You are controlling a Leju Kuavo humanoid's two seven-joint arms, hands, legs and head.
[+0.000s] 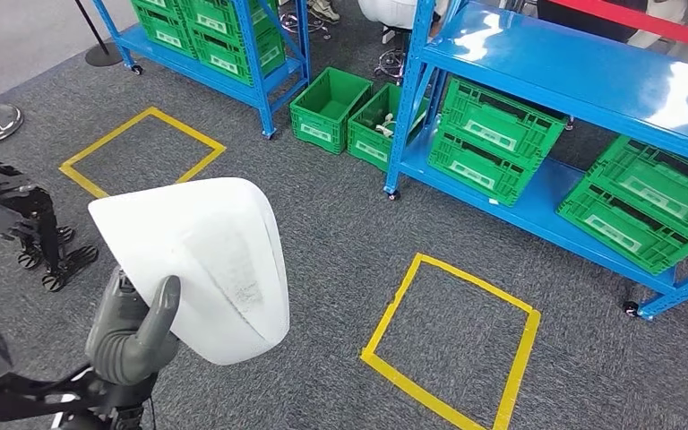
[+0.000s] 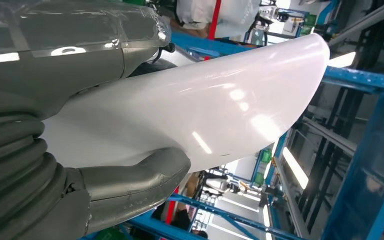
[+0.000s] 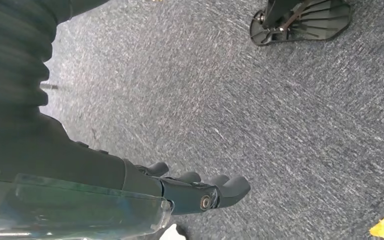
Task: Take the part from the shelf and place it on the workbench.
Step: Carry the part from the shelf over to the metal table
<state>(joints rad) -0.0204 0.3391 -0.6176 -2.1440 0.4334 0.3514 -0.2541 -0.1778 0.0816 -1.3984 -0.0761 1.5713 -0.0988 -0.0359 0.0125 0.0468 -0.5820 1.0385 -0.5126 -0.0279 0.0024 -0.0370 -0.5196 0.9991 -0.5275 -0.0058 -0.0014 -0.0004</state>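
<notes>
In the head view we hold the white part point(image 1: 202, 264) in our left hand point(image 1: 130, 331). The grey thumb lies over the part's lower edge, and the part stands up in front of us, well apart from the blue shelf point(image 1: 591, 81), which is ahead and to the right with green crates point(image 1: 493, 134) on its lower level. On the grey carpet, between the part and the shelf, lies a square of yellow tape point(image 1: 452, 340); a second yellow square point(image 1: 139, 152) lies further from the shelf. We do not see a workbench here, so we judge that the carrying is not finished. In the left wrist view the part point(image 2: 205, 110) is a broad, smooth, glossy shell, curved like a cover, and the thumb point(image 2: 135, 175) presses on one face while the other fingers are hidden behind it. We think that it is light and stiff but slippery, because the surface shines, and that it may scratch or crack if it drops. The hold is on one edge only, far from the middle, so the part can swing; a grip with the fingers further in on the curved face will be safer. In the right wrist view our right hand point(image 3: 195, 192) hangs over the carpet, holds nothing, and its dark fingers are slightly curled and apart.
</notes>
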